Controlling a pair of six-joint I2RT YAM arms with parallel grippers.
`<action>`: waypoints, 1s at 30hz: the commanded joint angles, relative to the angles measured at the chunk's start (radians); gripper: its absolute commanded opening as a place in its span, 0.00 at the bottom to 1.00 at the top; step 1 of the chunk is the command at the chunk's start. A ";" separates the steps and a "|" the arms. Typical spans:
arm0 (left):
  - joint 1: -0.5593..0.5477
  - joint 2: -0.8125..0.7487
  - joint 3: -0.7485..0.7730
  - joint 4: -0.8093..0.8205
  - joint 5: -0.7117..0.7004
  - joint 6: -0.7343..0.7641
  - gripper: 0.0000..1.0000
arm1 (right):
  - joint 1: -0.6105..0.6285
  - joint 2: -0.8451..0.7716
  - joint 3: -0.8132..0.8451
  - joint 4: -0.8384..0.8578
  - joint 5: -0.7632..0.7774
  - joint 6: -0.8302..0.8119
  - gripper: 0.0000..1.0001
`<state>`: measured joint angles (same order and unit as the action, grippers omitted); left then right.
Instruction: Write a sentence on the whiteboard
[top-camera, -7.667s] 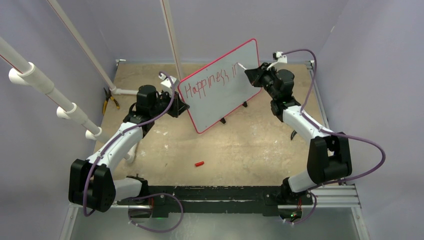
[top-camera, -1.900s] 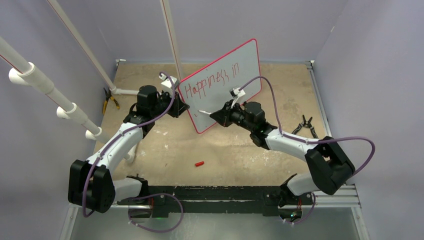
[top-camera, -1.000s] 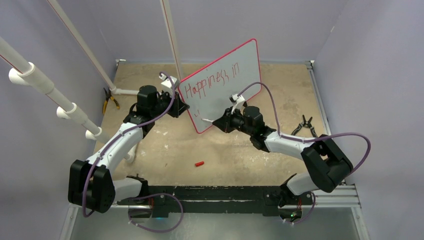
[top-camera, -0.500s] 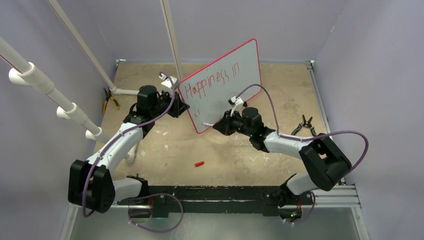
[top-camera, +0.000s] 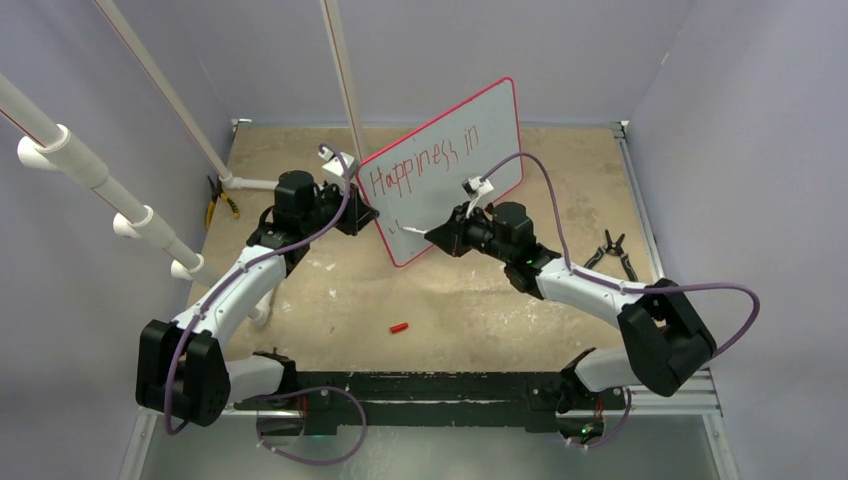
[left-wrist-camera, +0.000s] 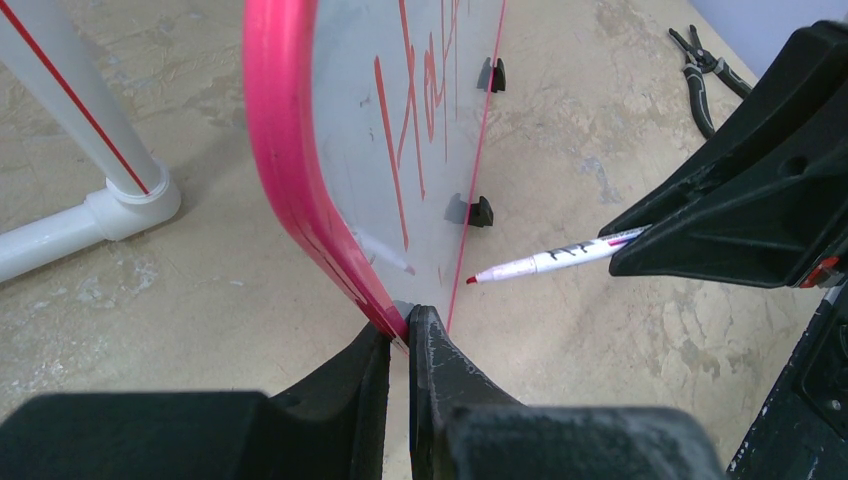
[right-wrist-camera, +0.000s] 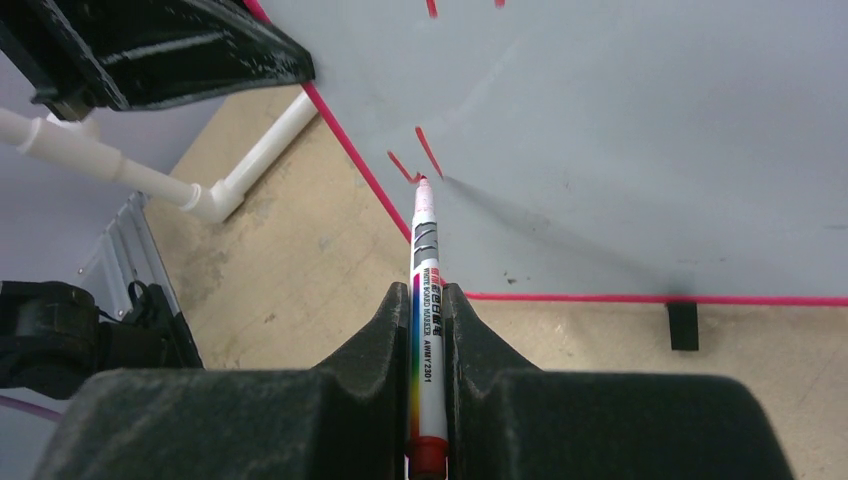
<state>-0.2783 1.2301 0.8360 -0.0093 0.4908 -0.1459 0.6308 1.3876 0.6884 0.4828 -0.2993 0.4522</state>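
Note:
The whiteboard (top-camera: 470, 150) stands tilted on the table, red-rimmed, with the sentence (top-camera: 420, 162) reading "Happiness in" in red. My left gripper (top-camera: 362, 216) is shut on the board's lower left rim (left-wrist-camera: 285, 170), its fingers (left-wrist-camera: 432, 345) pinching the edge. My right gripper (top-camera: 440, 238) is shut on a white marker (right-wrist-camera: 424, 225). The red tip is just off the board (right-wrist-camera: 620, 150) by two short fresh strokes (right-wrist-camera: 412, 160) near the lower left corner. In the left wrist view the marker (left-wrist-camera: 545, 260) points at the board's face.
A red marker cap (top-camera: 399, 327) lies on the table in front of the board. Yellow-handled pliers (top-camera: 218, 206) lie at the left, black pliers (top-camera: 612, 250) at the right. White pipes (top-camera: 340, 70) rise behind the board, with a pipe foot (left-wrist-camera: 120, 205) by its left edge.
The right gripper has carried the marker from the end of "in" down to the board's lower left, where short red strokes have appeared. The left gripper has not moved.

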 joint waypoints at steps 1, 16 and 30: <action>-0.016 -0.010 0.002 -0.023 0.010 0.032 0.00 | -0.020 0.009 0.057 0.044 -0.035 -0.003 0.00; -0.018 0.007 0.005 -0.021 0.011 0.032 0.00 | -0.029 0.087 0.059 0.087 -0.106 -0.010 0.00; -0.018 0.008 0.006 -0.023 0.011 0.034 0.00 | -0.031 0.060 0.057 0.081 -0.047 0.006 0.00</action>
<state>-0.2810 1.2301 0.8360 -0.0090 0.4900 -0.1455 0.6018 1.4792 0.7216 0.5312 -0.3794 0.4530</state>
